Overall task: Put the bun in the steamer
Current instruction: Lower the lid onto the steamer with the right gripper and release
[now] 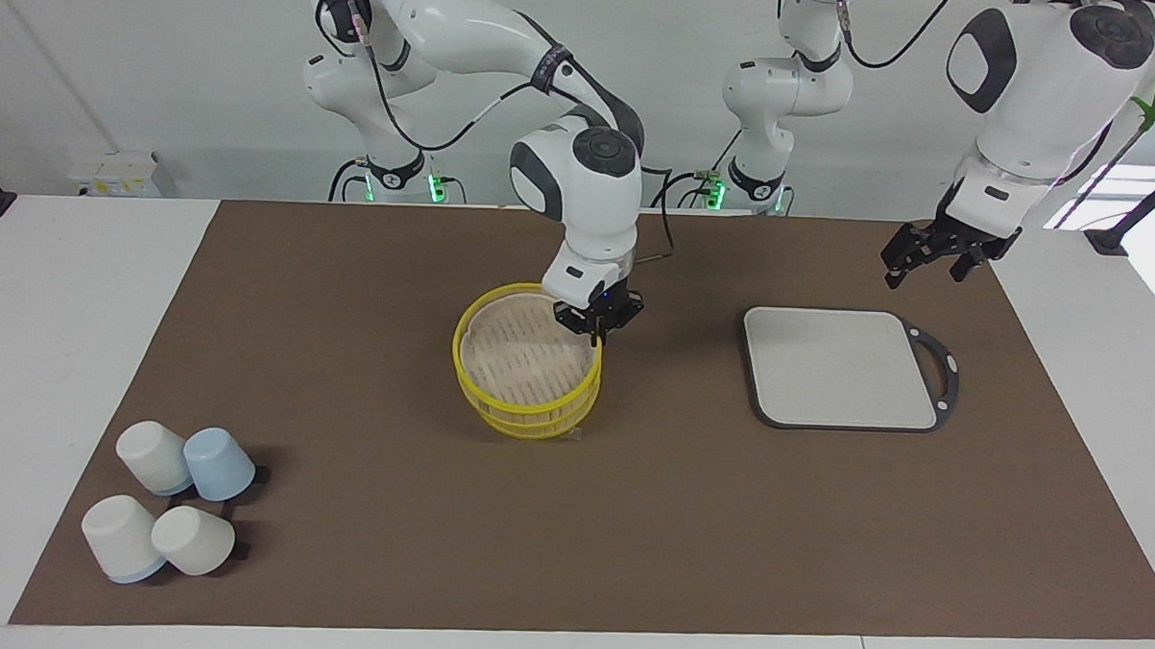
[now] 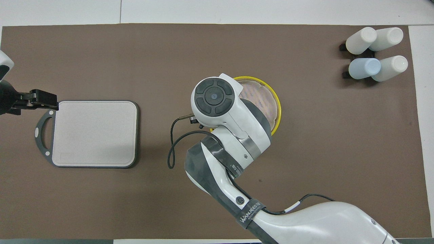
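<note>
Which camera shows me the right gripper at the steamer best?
The facing view. There the right gripper shows at the steamer's rim, on the side nearer the robots. In the overhead view the right arm's own wrist hides the gripper and covers part of the steamer.

White desk (image 1: 77,365) under a broad brown mat (image 1: 367,288), plain pale wall (image 1: 164,70) along the robots' end, bright window (image 1: 1134,195) at the left arm's end, small white box (image 1: 117,172) against the wall, even soft light
</note>
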`<state>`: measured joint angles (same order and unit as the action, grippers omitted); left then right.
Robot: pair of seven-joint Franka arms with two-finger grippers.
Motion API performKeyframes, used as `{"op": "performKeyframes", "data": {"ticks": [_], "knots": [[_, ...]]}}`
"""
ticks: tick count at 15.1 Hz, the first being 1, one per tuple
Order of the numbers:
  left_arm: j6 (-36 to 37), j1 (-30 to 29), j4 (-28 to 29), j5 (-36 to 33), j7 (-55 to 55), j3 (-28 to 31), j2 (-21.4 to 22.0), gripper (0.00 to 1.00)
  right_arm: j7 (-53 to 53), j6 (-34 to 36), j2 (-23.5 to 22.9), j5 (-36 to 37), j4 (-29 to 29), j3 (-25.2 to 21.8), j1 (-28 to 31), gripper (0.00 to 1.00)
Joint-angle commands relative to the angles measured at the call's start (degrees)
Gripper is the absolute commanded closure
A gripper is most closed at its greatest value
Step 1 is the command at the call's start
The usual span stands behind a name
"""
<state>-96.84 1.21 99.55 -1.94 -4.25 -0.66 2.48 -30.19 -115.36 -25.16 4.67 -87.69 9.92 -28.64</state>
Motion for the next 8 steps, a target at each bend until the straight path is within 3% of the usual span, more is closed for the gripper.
{"op": "performKeyframes", "data": {"ticks": [1,8], "knots": [[-0.3,-0.2,3.2,1.7,1.3,0.0,3.0,0.0,-1.8,-3.1,2.6,0.9,-4.0,0.5,0.3,0.92],[0.1,0.3,-0.1,3.6,1.4,0.1,2.0,0.0,-2.5,-4.2,3.3,0.6,-6.1,0.5,0.2,0.92]]}}
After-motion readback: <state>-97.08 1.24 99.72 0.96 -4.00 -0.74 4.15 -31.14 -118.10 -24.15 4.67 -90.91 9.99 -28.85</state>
